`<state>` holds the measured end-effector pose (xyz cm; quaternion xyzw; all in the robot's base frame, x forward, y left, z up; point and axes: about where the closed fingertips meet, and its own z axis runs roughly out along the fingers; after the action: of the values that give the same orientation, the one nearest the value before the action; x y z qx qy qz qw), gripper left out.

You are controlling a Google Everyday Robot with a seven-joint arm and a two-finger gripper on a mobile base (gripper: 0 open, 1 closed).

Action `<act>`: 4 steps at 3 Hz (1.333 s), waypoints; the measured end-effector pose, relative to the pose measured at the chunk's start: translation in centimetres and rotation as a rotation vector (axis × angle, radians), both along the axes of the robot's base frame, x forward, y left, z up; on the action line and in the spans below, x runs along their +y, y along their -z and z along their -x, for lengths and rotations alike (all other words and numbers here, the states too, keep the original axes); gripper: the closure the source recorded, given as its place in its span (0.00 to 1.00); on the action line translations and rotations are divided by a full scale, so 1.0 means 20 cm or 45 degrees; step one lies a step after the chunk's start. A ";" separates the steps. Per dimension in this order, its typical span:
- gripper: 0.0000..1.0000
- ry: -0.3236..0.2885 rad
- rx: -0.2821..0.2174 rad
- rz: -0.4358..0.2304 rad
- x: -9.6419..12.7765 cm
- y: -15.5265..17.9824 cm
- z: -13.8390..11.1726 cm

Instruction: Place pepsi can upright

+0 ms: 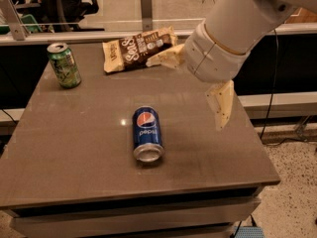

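The pepsi can (147, 132) lies on its side near the middle of the brown table (74, 148). It is dark blue with the round logo facing up, and its silver end points toward the front edge. My gripper (184, 94) hangs above the table to the right of and behind the can, apart from it. It is open wide and empty. One beige finger (221, 105) points down and the other (166, 56) reaches left toward the chip bag.
A green can (64, 65) stands upright at the table's back left. A brown chip bag (137, 49) lies at the back middle. A rail and glass partition (99, 31) run behind the table. The table's right edge drops to speckled floor (292, 182).
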<state>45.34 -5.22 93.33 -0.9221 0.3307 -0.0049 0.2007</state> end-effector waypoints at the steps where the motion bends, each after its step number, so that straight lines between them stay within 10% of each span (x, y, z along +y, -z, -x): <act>1: 0.00 -0.323 0.011 0.146 0.09 0.14 0.03; 4: 0.00 -0.990 -0.092 0.208 0.32 0.42 0.08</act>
<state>43.84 1.25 84.93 -0.9907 -0.0518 0.0127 0.1249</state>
